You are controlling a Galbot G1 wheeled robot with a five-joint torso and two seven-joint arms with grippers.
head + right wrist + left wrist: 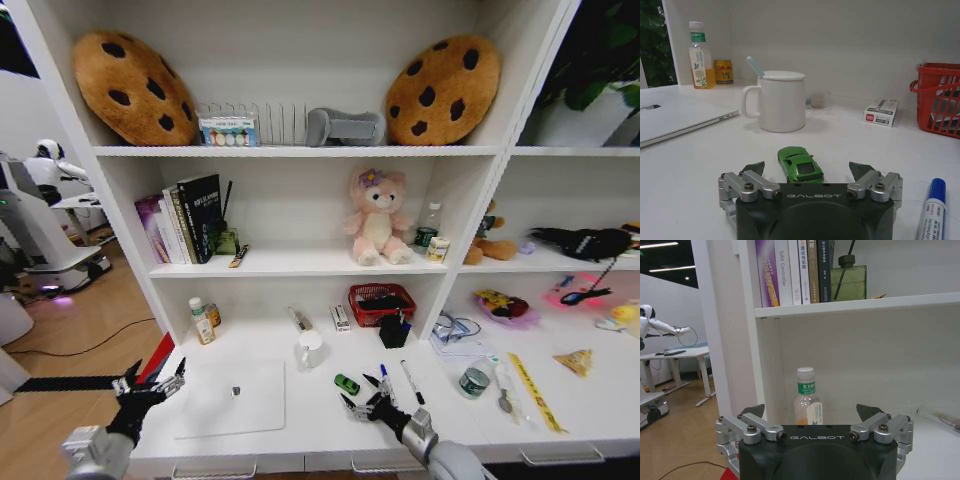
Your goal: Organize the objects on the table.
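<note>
On the white table (310,425) lies a shut silver laptop (232,396) at the left. A tiny green toy car (347,384) stands in the middle, with two slim marker pens (411,382) to its right and a green-lidded jar (474,381) farther right. My right gripper (362,405) hovers open just in front of the car. In the right wrist view the car (800,162) sits a little ahead of the open right gripper (807,169), with the laptop (680,117) and a blue-capped marker (932,210) to either side. My left gripper (150,385) is open at the table's left edge.
A white lidded mug (777,102), a red basket (940,100) and a small box (881,111) stand behind the car. A juice bottle (806,395) stands by the shelf wall ahead of the left gripper (812,412). Shelves with books (185,218) rise behind the table.
</note>
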